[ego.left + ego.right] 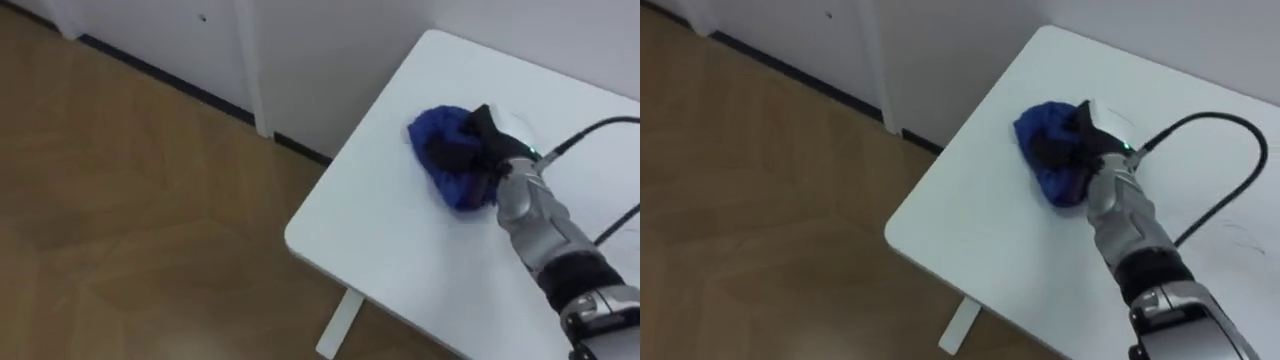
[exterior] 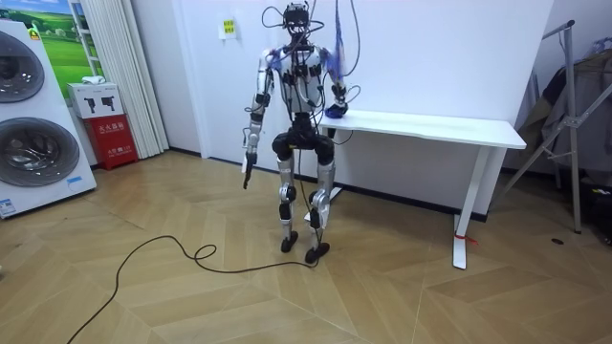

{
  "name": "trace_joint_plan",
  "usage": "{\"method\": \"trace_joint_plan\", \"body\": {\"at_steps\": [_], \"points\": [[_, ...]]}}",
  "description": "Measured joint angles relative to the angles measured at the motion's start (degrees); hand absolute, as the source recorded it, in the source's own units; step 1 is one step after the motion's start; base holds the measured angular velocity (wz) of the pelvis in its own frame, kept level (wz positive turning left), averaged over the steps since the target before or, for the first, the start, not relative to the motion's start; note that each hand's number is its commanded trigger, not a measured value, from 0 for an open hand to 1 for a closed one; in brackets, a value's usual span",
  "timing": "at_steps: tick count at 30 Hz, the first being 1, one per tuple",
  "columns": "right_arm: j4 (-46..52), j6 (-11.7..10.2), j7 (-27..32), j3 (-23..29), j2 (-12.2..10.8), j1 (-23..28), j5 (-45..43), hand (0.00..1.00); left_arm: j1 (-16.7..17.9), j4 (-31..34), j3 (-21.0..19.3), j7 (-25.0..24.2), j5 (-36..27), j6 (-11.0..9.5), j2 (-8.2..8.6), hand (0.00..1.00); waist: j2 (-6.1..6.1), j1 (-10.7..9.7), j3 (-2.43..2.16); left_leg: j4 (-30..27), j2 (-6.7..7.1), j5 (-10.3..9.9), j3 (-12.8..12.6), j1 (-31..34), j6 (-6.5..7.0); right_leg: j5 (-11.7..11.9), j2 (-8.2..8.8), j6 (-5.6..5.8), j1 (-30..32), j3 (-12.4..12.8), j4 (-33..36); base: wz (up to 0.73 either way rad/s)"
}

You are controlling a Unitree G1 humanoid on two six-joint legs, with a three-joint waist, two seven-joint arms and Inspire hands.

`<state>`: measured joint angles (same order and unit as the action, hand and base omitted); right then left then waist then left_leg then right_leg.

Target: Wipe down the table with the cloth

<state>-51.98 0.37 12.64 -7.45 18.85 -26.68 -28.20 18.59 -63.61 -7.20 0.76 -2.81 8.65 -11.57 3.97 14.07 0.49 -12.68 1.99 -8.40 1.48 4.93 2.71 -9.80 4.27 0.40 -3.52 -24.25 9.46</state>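
Stance: robot stands at the end of the tabletop (image 1: 400, 240) that lies to the room view's left, facing the wall, upright.
Cloth: blue cloth (image 1: 455, 185), bunched in a heap on the tabletop, a little in from the near corner; seen from the head it sits at about 2 o'clock.
Right robot hand: right robot hand (image 1: 475, 140) lies on top of the cloth, the arm reaching in from 5 o'clock; dark fingers look dug into the folds and clamped on them.
Left robot hand: left robot hand (image 2: 246, 174) hangs by the hip, well clear of the tabletop; it is open.
Handling: my guess is light, soft and limp. It should crumple and drag rather than slide stiffly. It will not break and is unlikely to slip on the smooth top while pressed.
Where to hold: from above, on the thick middle of the heap, with loose folds trailing at 9 o'clock. An edge pinch would let it string out.
Risk: the corner drops off at 7 o'clock from the cloth, so a long stroke that way could push it onto the floor.
Containers: washers (image 2: 33, 153) stand at the room view's left, doors shut, contents unseen.
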Motion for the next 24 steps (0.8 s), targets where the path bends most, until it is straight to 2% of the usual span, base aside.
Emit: {"method": "trace_joint_plan", "body": {"at_steps": [2,3,5,6,8,9,11,12,13,14,15,16,17,18,19,20,21,22,23,24], "points": [[-0.5,-2.1,1.5,3.5,0.0,3.5,1.5,1.00,-0.1,0.0,-1.8,-0.1,0.0,-0.3,-0.37,0.00,-0.07,-1.0,0.18,0.1,0.24,0.0,0.0,-0.6,0.01,0.0,0.13,0.07,-0.8,0.0,0.0,0.15],[-0.5,-4.0,2.4,6.7,0.0,6.7,2.3,1.00,-0.1,0.0,-2.9,-0.1,0.3,-0.8,-0.63,0.00,0.29,-2.7,-0.05,0.1,0.64,0.0,-0.1,-1.2,0.02,-0.2,0.43,0.40,-1.6,0.3,-0.1,0.24],[-0.6,-5.7,3.8,11.8,0.2,11.2,2.2,1.00,0.1,0.1,-5.3,0.0,0.9,-1.5,-0.85,0.00,0.43,-5.0,-0.42,1.2,0.63,-0.3,-1.8,-2.4,0.69,-0.6,0.70,1.00,-2.4,0.9,0.2,0.12],[-0.7,-6.0,4.4,15.1,0.8,14.0,2.5,1.00,0.7,1.3,-6.8,0.1,1.3,-1.6,-0.90,0.00,0.71,-6.1,-0.85,1.3,0.63,-0.5,-2.4,-2.8,1.04,-0.6,0.80,1.00,-2.7,0.8,0.2,-0.12],[-2.0,-6.0,4.8,19.3,2.1,17.6,3.7,1.00,1.7,3.1,-8.7,0.3,1.5,-1.8,-1.00,0.00,0.86,-7.1,-1.22,1.3,0.70,-0.9,-3.3,-3.8,1.55,-0.5,0.80,1.07,-3.6,0.7,0.1,-0.34],[-2.8,-6.0,5.2,21.1,3.3,19.9,4.7,1.00,1.3,3.1,-9.4,0.3,2.6,-1.9,-1.05,0.00,0.55,-7.6,-1.43,1.2,0.61,-1.1,-4.2,-4.5,1.83,-0.5,0.85,1.13,-4.0,0.8,0.3,-0.38],[-3.1,-5.9,5.6,23.2,4.0,21.6,5.0,1.00,1.2,4.4,-9.5,0.4,3.6,-2.2,-1.09,0.00,0.19,-8.4,-1.57,0.5,0.54,-1.8,-5.1,-4.6,1.98,-0.6,1.14,1.41,-4.4,0.7,0.5,-0.36],[-3.0,-5.5,5.9,23.3,4.1,21.8,5.1,1.00,0.9,4.7,-9.0,0.4,3.4,-2.7,-1.12,0.00,-0.07,-8.9,-1.54,-1.0,0.40,-2.7,-5.8,-4.6,1.99,-1.3,1.71,2.38,-4.3,0.9,1.6,-0.39],[-2.9,-5.1,6.1,23.1,4.1,21.7,5.1,1.00,0.6,4.6,-8.0,0.6,3.5,-2.7,-1.16,0.00,-0.39,-9.1,-1.55,-1.8,0.13,-3.3,-6.2,-4.6,2.00,-1.5,1.83,2.48,-4.2,0.8,2.5,-0.43],[-2.1,-3.9,6.7,22.5,4.0,21.6,5.0,1.00,-0.6,4.2,-5.9,1.0,3.5,-2.7,-1.07,0.00,-1.55,-9.1,-1.46,-4.2,-0.81,-4.5,-7.0,-4.4,2.11,-2.1,2.03,2.67,-3.3,0.8,5.5,-0.50],[-0.6,-1.6,7.2,21.2,3.2,20.6,4.8,1.00,-1.7,3.9,-3.6,1.1,3.4,-2.8,-1.04,0.00,-2.32,-8.3,-1.28,-6.0,-1.83,-5.6,-8.7,-4.4,2.17,-3.8,3.38,3.61,-0.8,1.2,12.4,-0.64],[-0.1,-0.1,7.5,20.2,2.8,19.7,4.8,1.00,-2.4,3.6,-2.7,1.2,3.3,-2.9,-1.04,0.00,-2.54,-7.3,-1.23,-6.7,-2.33,-6.0,-10.2,-4.5,2.16,-4.7,4.44,3.73,1.2,1.7,16.7,-0.93],[0.8,3.2,8.1,17.9,1.8,17.7,3.1,1.00,-4.1,1.6,-1.4,1.4,3.0,-3.7,-1.10,0.00,-3.10,-5.1,-1.13,-8.6,-3.57,-7.1,-12.5,-4.4,1.76,-6.2,7.11,3.26,4.8,2.2,24.3,-1.08],[2.6,6.3,8.3,14.3,-0.2,15.9,0.6,1.00,-5.7,0.3,-0.6,1.4,3.1,-4.1,-1.32,0.00,-3.39,-2.8,-1.08,-10.9,-5.08,-8.2,-14.4,-3.8,1.00,-7.5,10.03,2.92,7.8,3.6,29.6,-1.01],[3.3,7.5,8.3,12.4,-1.2,14.8,-0.5,1.00,-6.4,-0.3,-0.6,1.4,3.2,-4.2,-1.53,0.00,-3.42,-1.9,-1.07,-11.8,-5.98,-8.6,-15.3,-3.4,0.53,-7.6,11.32,2.86,8.9,4.4,30.7,-0.90],[3.4,8.4,7.7,8.4,-3.4,11.0,-3.2,1.00,-7.6,-1.4,-0.8,1.5,3.3,-4.3,-2.03,0.00,-3.50,0.0,-0.98,-13.6,-8.00,-9.4,-15.9,-2.1,-0.81,-7.5,13.59,2.82,10.5,5.5,31.0,-0.51],[3.5,8.4,6.8,3.6,-4.9,7.5,-4.8,1.00,-9.1,-2.1,-0.5,1.4,3.3,-4.6,-2.85,0.00,-3.52,0.7,-0.53,-15.5,-10.09,-9.8,-15.1,-0.3,-2.29,-7.1,15.05,3.31,10.8,6.4,29.1,-0.29],[3.5,8.1,5.9,1.4,-5.3,5.7,-5.8,1.00,-9.8,-2.2,-0.2,1.3,3.0,-4.8,-3.17,0.00,-3.32,1.0,-0.34,-16.1,-10.82,-9.9,-14.6,0.8,-2.67,-6.6,15.81,3.67,10.8,6.9,27.7,0.25],[3.5,6.8,4.6,-0.5,-5.4,2.4,-6.5,1.00,-11.5,-1.9,0.4,1.2,2.8,-5.0,-3.71,0.00,-2.96,1.7,-0.10,-17.0,-12.29,-9.4,-12.5,3.5,-3.90,-5.1,16.91,4.31,10.4,7.0,23.8,0.55],[3.0,5.7,3.9,-0.5,-5.4,-0.5,-6.8,1.00,-12.6,-1.2,1.0,1.1,2.4,-5.0,-4.05,0.00,-2.54,2.4,-0.05,-17.1,-13.09,-8.2,-10.0,6.0,-5.42,-2.8,17.56,4.99,9.8,6.9,18.9,0.69]]}}
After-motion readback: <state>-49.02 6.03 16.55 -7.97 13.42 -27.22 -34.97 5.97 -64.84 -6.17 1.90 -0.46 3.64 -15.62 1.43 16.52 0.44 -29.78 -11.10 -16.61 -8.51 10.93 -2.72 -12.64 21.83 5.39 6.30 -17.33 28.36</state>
